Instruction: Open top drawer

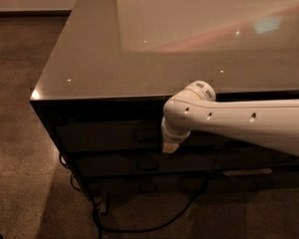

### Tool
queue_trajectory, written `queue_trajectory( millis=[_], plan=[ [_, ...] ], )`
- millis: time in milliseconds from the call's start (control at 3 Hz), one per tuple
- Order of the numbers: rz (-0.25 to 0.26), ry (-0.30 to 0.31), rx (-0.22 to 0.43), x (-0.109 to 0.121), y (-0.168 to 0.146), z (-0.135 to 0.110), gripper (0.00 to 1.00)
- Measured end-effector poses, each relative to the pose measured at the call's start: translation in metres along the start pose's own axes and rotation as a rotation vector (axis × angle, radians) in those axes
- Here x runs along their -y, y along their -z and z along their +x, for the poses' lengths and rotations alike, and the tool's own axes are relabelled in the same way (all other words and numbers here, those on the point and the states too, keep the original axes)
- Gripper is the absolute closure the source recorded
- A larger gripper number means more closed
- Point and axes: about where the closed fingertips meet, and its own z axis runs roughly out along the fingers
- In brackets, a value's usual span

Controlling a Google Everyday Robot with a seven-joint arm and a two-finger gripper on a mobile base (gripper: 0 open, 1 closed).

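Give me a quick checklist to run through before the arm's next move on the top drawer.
1. Found the top drawer, front shut: ok.
2. See its handle: ok, though dim.
3. Have the gripper at the handle: not ok, it hangs just right of it.
4. Know whether the gripper touches the drawer front: cannot tell.
5. Keep the cable out of the way: ok, it lies on the floor.

The claw (pixel 170 147) hangs before the top drawer (pixel 99 134), open floor (pixel 20 158) left, cable (pixel 139 230) below.
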Motion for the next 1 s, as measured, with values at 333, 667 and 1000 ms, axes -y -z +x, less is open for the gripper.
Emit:
queue_trajectory(
  millis=[333, 667, 1000],
  plan=[
    [-0.014, 0.001, -0.017, -0.016, 0.013, 0.001, 0.65],
    [-0.014, 0.001, -0.017, -0.014, 0.018, 0.0, 0.88],
    [-0.04, -0.009, -0.022, -0.035, 0.03, -0.003, 1.0]
  ],
)
